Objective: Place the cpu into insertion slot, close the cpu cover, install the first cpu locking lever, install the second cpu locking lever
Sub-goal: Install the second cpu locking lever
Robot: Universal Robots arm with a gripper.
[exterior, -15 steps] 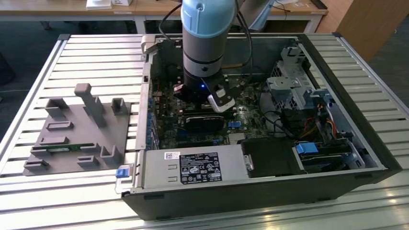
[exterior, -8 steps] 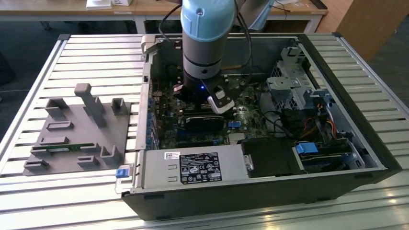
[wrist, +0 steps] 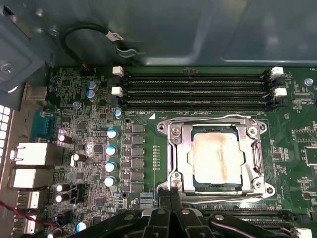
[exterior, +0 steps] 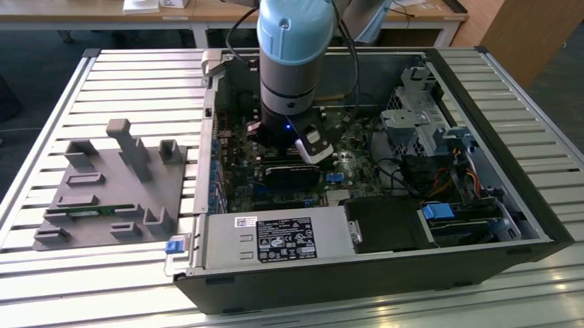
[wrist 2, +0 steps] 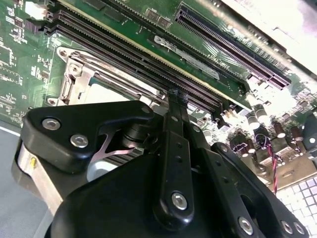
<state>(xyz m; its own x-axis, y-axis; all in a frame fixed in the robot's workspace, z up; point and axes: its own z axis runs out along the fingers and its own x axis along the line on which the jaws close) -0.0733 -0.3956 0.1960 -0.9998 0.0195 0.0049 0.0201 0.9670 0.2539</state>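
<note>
In the exterior view, going from that view's left, a grey fixture [exterior: 109, 191] sits on the slatted table [exterior: 55, 102], just beside an open computer case [exterior: 383, 205]. The arm [exterior: 290, 61] reaches down into the case over the motherboard [exterior: 351, 167], with a drive cage [exterior: 429, 116] toward the exterior view's right.

In the first wrist view, a row of capacitors [wrist: 111, 158] stands beside the slot [wrist: 216, 158]. The cpu [wrist: 216, 157], its top pale and smeared, lies flat in the slot, and the cover [wrist: 181, 153] is down around it, its window framing the chip. A thin wire lever [wrist: 218, 118] runs along the cover's edge nearest the memory slots [wrist: 195, 89].

The end effector [wrist: 171, 191] has its two black fingers [wrist: 164, 194] pressed together, holding nothing, their tips at the cover's edge away from the memory slots. In the second wrist view the end effector [wrist 2: 176, 96] shows the same closed tips by the cover [wrist 2: 81, 74].
</note>
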